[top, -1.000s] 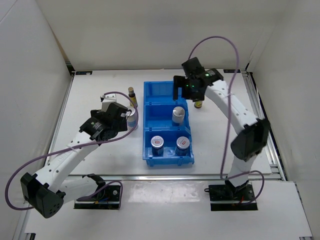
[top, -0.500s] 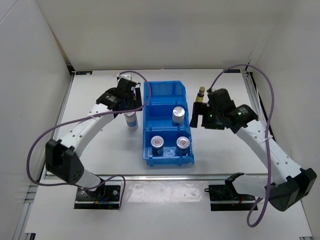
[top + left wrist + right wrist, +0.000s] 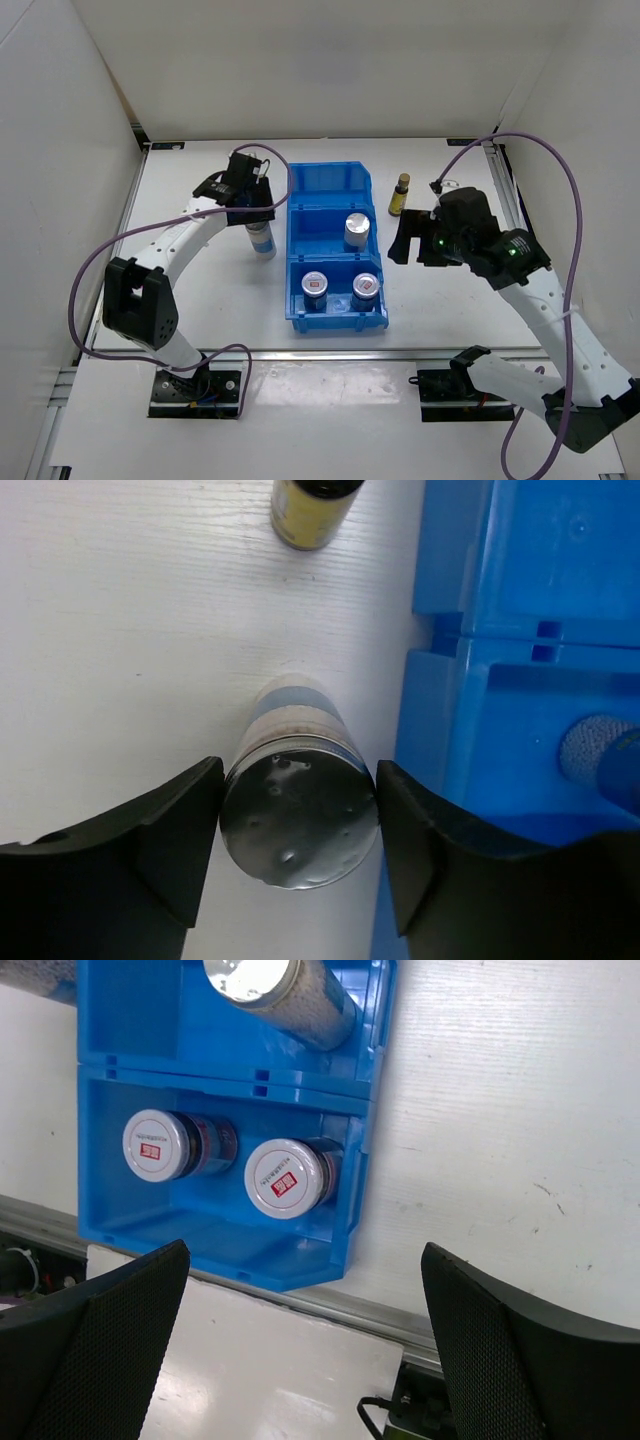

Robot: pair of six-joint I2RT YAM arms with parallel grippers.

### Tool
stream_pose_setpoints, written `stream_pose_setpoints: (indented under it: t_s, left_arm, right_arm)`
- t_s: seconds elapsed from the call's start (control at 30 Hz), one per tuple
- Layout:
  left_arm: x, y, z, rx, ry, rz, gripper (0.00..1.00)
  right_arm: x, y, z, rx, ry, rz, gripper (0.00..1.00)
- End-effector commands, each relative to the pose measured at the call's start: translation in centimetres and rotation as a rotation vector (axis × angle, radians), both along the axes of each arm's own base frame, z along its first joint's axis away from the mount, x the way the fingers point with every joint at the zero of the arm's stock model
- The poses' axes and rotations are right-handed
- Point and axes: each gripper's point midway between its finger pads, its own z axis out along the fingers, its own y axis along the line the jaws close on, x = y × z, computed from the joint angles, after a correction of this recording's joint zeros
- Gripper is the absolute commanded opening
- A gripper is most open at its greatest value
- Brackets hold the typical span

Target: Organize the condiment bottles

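The left gripper (image 3: 300, 815) straddles the cylinder (image 3: 263, 242), one finger against each side of its top with no gap showing. I judge it is clamped on, still wide. The right gripper (image 3: 404, 240) hangs wide and empty to the right of the bin (image 3: 330, 195).

The step in hand looks to be carrying this cylinder into the middle compartment, next to the second cylinder (image 3: 280, 990). To do it well, lift straight up before moving sideways, since the bin wall is just beside the cylinder and a low swing would catch it. Keep it upright and lower it into the free half of the compartment, away from its twin. The grip is high on a smooth round body, so it may pivot. Move slowly.

The cylinder stands on the table (image 3: 200, 290) just left of the bin. It is white with a blue-grey band under a shiny, faintly dimpled top. An amber bottle (image 3: 310, 498) stands near, behind it. Two jars (image 3: 158, 1145) sit in the near compartment.
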Motion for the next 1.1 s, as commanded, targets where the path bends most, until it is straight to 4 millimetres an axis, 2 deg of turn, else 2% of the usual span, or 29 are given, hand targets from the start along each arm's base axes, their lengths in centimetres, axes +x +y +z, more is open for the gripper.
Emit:
stream_pose_setpoints:
  t_s: [0.0,0.03,0.17,0.27,0.33,0.37,0.43,0.5,0.53,0.63,0.73,0.87,0.97,1.0,1.07]
  left_arm:
    - [-0.1,-0.7,0.5,-0.042,-0.008,-0.030,0.68]
    - [-0.2,-0.9,0.9,-0.053,-0.015,-0.037,0.61]
    - [-0.6,-1.0,1.3,-0.065,-0.022,-0.044,0.49]
    - [-0.8,-1.0,2.9,-0.076,-0.050,-0.058,0.37]
    - [-0.7,-1.0,5.3,-0.093,-0.099,-0.060,0.36]
    - [-0.9,-0.7,6.1,-0.086,-0.109,-0.052,0.31]
    - [-0.6,-0.6,9.3,-0.101,-0.172,-0.046,0.23]
    - [-1.0,-0.8,11.3,-0.103,-0.199,-0.051,0.16]
    - [-0.7,-1.0,13.2,-0.110,-0.240,-0.051,0.14]
    - [-1.4,-1.9,16.9,-0.098,-0.318,-0.058,0.14]
    - [-2.1,-3.1,19.5,-0.109,-0.377,-0.080,0.13]
    - [-2.9,-5.1,20.6,-0.153,-0.394,-0.111,0.12]
    - [-2.9,-7.1,19.6,-0.154,-0.364,-0.147,0.12]
    - [-2.8,-8.2,18.4,-0.142,-0.336,-0.169,0.12]
    - [-2.6,-9.2,17.7,-0.130,-0.320,-0.185,0.11]
  right_arm:
    - [0.0,-0.4,0.5,-0.031,-0.014,0.013,1.00]
    - [-0.3,-0.5,0.0,-0.042,0.003,0.013,1.00]
    - [-0.3,-0.7,-0.8,-0.059,0.018,0.007,1.00]
    - [-0.4,-0.8,-1.1,-0.063,0.026,0.008,1.00]
    - [-0.6,-0.9,-1.3,-0.068,0.034,0.008,1.00]
    - [-0.6,-0.9,-1.3,-0.068,0.034,0.008,1.00]
    - [-0.6,-0.9,-1.3,-0.068,0.034,0.008,1.00]
    - [-0.6,-0.9,-1.3,-0.068,0.034,0.008,1.00]
    - [-0.6,-0.9,-1.3,-0.068,0.034,0.008,1.00]
    - [-0.7,-0.9,-1.6,-0.073,0.042,0.008,1.00]
    - [-0.7,-1.0,-1.9,-0.078,0.050,0.008,1.00]
    - [-0.9,-1.1,-2.1,-0.073,0.053,0.001,1.00]
    - [-1.2,-1.2,-2.5,-0.082,0.069,0.002,1.00]
    - [-1.2,-1.2,-2.5,-0.082,0.069,0.002,1.00]
    - [-1.2,-1.2,-2.5,-0.082,0.069,0.002,1.00]
